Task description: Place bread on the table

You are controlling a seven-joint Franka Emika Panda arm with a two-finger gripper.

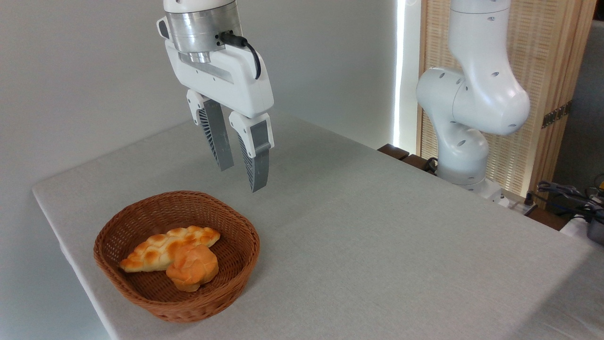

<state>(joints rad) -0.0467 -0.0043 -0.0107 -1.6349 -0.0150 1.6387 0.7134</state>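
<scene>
Gripper (241, 177) hangs above the basket (141, 293), jaws spread, empty. Risk: bun (192, 268) touches the loaf (160, 248), so a descent may snag both.

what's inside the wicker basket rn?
Two breads in the basket: a long braided loaf and a round bun overlapping its front. The loaf's covered part and the floor beneath both are hidden.

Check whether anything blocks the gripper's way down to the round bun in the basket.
Nothing visible does. The open gripper hangs above the basket; the bun lies exposed, leaning on the braided loaf.
</scene>
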